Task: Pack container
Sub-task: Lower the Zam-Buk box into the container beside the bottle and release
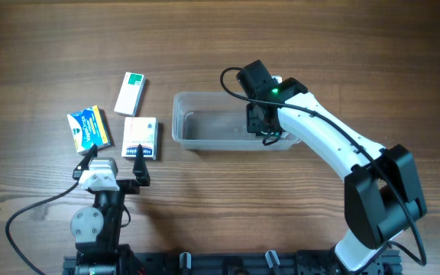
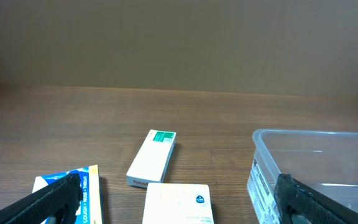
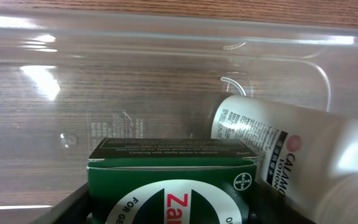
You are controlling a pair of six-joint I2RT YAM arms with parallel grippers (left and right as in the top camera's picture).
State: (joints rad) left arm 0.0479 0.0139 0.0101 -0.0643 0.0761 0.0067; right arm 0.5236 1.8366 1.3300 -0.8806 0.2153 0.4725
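The clear plastic container (image 1: 205, 122) stands at mid-table. My right gripper (image 1: 262, 122) is down inside its right end, opening around a green box (image 3: 173, 180) with a white round label. In the right wrist view the container's clear wall (image 3: 135, 68) is just ahead. A white lotion bottle (image 3: 291, 155) lies in the tub to the right of the green box. My left gripper (image 1: 117, 162) is open and empty, well above the table just in front of a flat white box (image 1: 140, 137). The container's left end (image 2: 316, 155) shows in the left wrist view.
A blue and yellow box (image 1: 88, 128) lies left of the flat white box (image 2: 178, 202). A white box with a green end (image 1: 130, 92) lies farther back; it also shows in the left wrist view (image 2: 153, 157). The blue box (image 2: 86, 193) is by my left finger.
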